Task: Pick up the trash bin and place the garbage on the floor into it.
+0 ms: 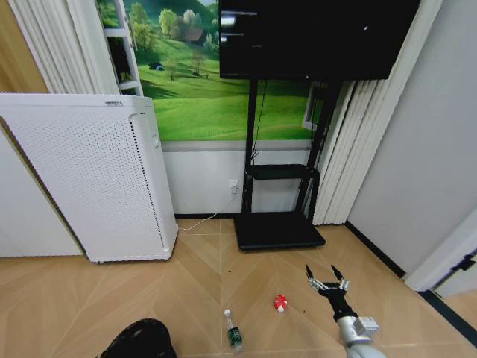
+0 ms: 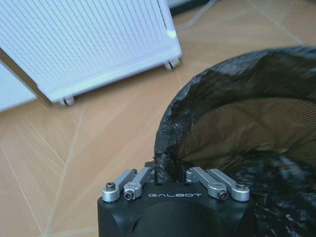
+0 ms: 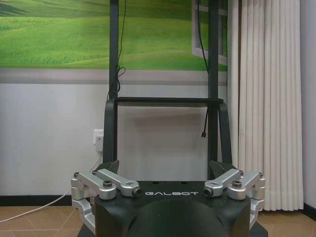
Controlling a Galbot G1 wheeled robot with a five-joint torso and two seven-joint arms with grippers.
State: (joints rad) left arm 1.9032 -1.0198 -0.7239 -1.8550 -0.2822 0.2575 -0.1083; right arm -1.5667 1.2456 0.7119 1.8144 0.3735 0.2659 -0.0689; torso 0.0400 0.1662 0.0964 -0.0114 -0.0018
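Holding the trash bin [image 2: 247, 128] by its rim, the left gripper [image 2: 170, 170] has its fingers pinched together on the crinkly black liner that's folded over the edge. In the left wrist view the bin is round with a mesh-looking wall under the glossy, wrinkled bag. In the head view it's a dark rounded blob [image 1: 140, 339] low on the robot's left.

The right gripper [image 1: 326, 280] hangs out over the floor [image 1: 89, 298] with its dark fingertips spread wide, nothing between them. Its silver links and black body fill the lower part of the right wrist view [image 3: 167, 170], pointing at the TV stand [image 3: 165, 101].

Garbage-wise: a clear plastic bottle [image 1: 233, 331] with a green label lies on the parquet just right of the bin, and a small red-and-white piece [image 1: 280, 303] sits between the bottle and the right gripper. The floor is light chevron wood. The boxy white perforated appliance [image 1: 89, 175] stands on small wheels further back.
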